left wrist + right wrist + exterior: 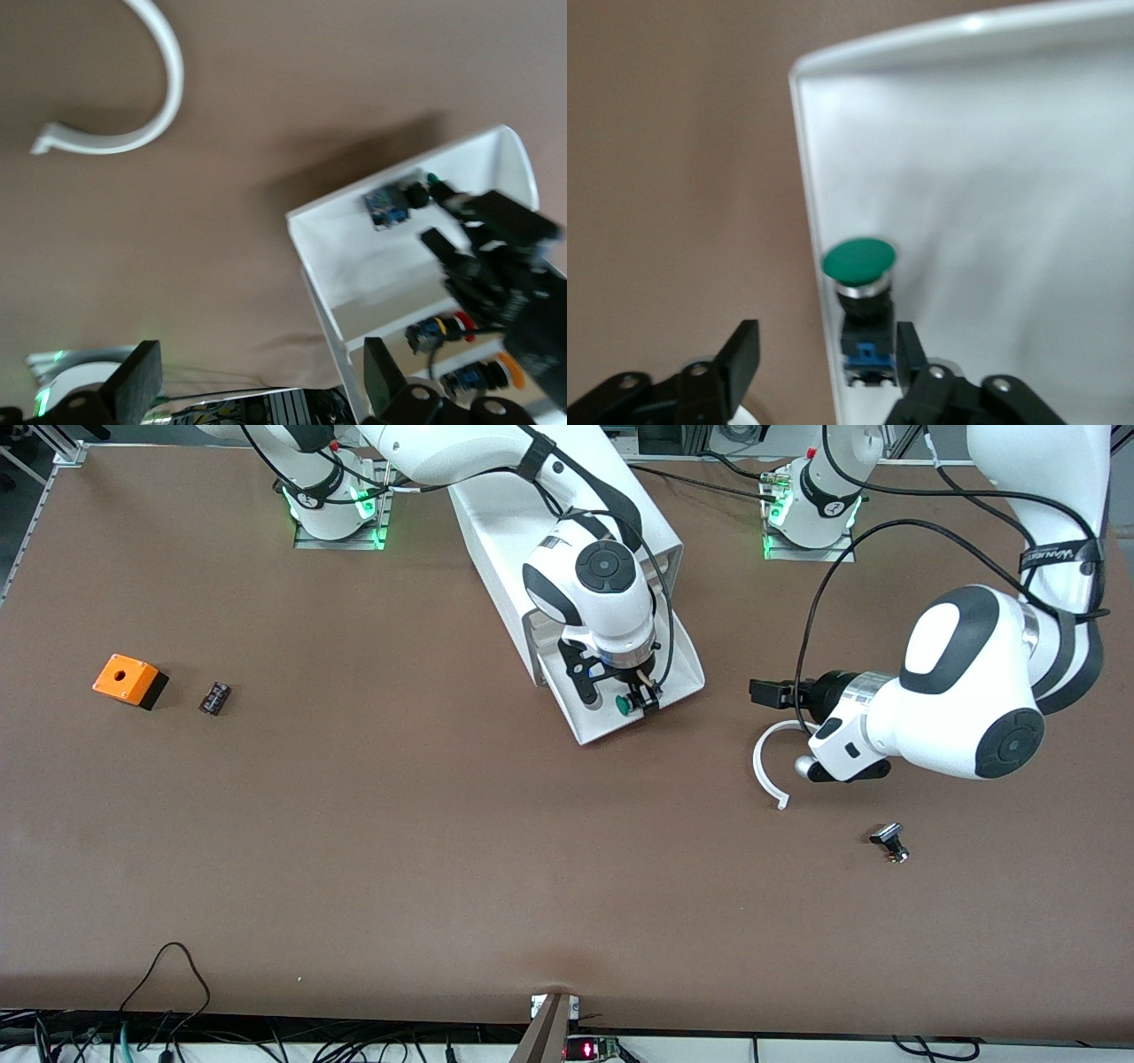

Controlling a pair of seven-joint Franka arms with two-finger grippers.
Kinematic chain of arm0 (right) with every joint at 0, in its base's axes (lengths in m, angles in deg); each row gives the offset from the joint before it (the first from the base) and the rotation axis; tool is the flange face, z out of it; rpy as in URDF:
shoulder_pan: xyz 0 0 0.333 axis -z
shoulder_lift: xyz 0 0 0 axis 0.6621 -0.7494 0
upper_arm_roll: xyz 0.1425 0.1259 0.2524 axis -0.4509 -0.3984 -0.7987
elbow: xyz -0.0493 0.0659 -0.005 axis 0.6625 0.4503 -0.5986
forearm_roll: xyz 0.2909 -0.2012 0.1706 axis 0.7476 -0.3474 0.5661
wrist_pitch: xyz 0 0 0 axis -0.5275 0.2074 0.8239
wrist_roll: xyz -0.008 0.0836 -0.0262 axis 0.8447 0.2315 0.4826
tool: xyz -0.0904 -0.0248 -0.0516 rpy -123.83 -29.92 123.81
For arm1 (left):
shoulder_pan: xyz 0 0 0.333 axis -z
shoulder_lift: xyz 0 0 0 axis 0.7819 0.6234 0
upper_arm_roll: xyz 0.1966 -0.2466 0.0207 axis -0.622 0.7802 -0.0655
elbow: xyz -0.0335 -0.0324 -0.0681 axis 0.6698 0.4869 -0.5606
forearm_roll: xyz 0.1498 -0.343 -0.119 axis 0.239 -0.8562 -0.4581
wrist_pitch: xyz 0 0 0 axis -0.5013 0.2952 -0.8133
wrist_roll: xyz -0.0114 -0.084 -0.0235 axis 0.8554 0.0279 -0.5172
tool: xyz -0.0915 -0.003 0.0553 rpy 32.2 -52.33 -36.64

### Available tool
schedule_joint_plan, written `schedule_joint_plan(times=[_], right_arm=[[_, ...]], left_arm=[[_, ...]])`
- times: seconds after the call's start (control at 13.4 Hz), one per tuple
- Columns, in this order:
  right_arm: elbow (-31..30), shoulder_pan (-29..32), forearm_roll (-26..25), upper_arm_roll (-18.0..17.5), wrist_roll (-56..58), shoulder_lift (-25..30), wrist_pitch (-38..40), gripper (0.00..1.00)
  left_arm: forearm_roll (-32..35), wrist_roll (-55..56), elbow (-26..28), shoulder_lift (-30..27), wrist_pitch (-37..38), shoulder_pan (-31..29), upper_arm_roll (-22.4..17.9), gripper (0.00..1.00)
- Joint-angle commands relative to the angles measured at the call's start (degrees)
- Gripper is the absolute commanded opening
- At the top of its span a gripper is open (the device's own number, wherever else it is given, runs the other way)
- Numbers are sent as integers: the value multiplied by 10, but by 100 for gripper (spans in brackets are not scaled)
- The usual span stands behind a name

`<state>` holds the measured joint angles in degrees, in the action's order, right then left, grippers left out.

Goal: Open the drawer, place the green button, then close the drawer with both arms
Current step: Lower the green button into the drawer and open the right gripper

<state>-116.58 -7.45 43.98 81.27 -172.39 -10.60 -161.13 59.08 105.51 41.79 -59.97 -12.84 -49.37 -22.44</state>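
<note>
Nearest the front camera, toward the left arm's end of the tabletop, we see a small black-capped part lying loose, and a little farther off a white curved strip beside the left gripper. That gripper hangs over bare tabletop just off the cabinet's side, its jaws wide apart and holding nothing; we judge this arm to be waiting for the closing step.

Farther on, the lowest drawer stands pulled out from the white cabinet, so the opening is done. The green button lies inside the tray, close against its wall near the front edge. The right gripper hovers right over it, jaws parted on either side of the button's body; from the right wrist view they do not look pressed against it, so we take the placing as essentially finished.

What is left, as we read it: lift the right gripper clear, then push the drawer shut with both arms.

Toward the right arm's end sit an orange box and a small dark part, untouched.
</note>
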Motion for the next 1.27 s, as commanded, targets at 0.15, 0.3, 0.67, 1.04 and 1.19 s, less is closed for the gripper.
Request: schedule_joint_plan(times=[0.15, 0.3, 0.67, 1.04, 1.19], right_arm=[[7, 61, 9, 11, 207, 61, 82, 100], [1, 97, 11, 10, 379, 86, 115, 100], [-14, 230, 63, 14, 666, 147, 241, 100], [-127, 287, 65, 80, 911, 244, 224, 100], [-150, 287, 64, 120, 976, 274, 237, 100]], left_arm=[[38, 38, -100, 50, 52, 17, -7, 100], [39, 10, -108, 55, 51, 11, -11, 100], [89, 130, -41, 56, -50, 59, -8, 98], [92, 245, 113, 34, -275, 111, -5, 98], [111, 311, 196, 23, -398, 156, -6, 98]])
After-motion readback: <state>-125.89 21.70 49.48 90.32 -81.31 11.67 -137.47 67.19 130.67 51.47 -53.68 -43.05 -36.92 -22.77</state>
